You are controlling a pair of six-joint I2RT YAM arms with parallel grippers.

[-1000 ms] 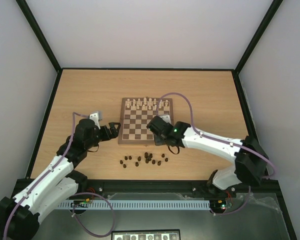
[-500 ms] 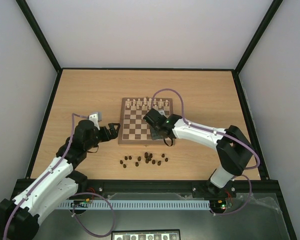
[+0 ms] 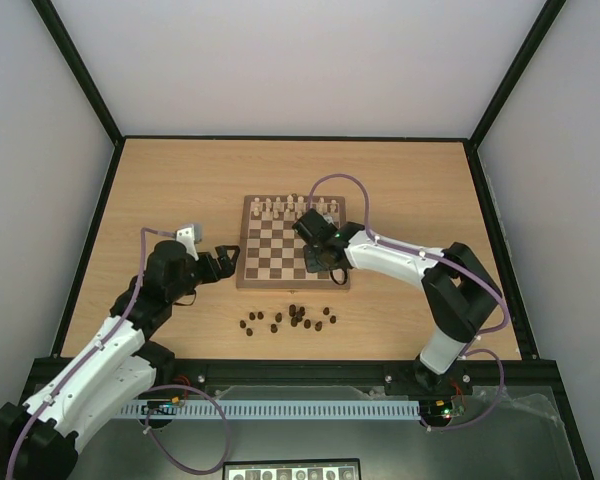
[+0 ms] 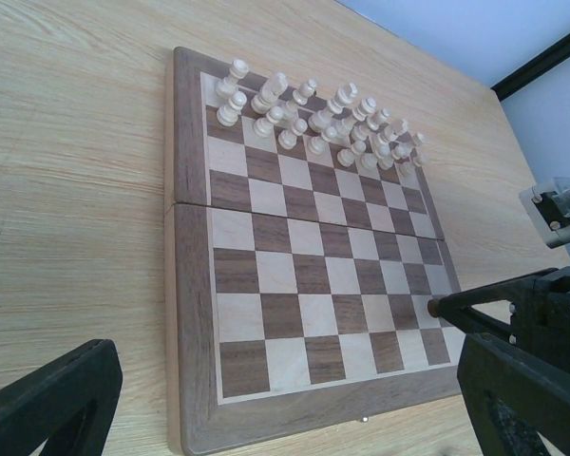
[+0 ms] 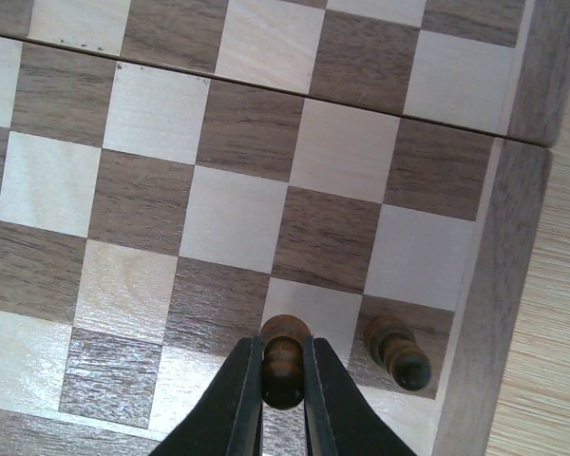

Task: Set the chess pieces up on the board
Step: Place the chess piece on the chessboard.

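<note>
The board (image 3: pixel 270 250) lies mid-table, with cream pieces (image 3: pixel 295 207) on its far rows. My right gripper (image 5: pixel 283 380) is shut on a dark brown pawn (image 5: pixel 284 366), held low over a cream square near the board's near right corner (image 3: pixel 325 266). A second dark pawn (image 5: pixel 397 351) stands on the dark square beside it, against the right border. Several other dark chess pieces (image 3: pixel 292 318) lie loose on the table in front of the board. My left gripper (image 3: pixel 225 258) is open and empty beside the board's left edge, and its fingers (image 4: pixel 47 399) frame the board (image 4: pixel 294 285).
The right arm's purple cable (image 3: pixel 340 185) loops over the board's far right corner. The right gripper's tip with its pawn shows in the left wrist view (image 4: pixel 435 307). Black frame rails (image 3: pixel 95 230) bound the wooden table.
The right arm's wrist has moved farther over the board and its elbow has swung in to the left. It still holds the pawn. The left arm has barely moved.
</note>
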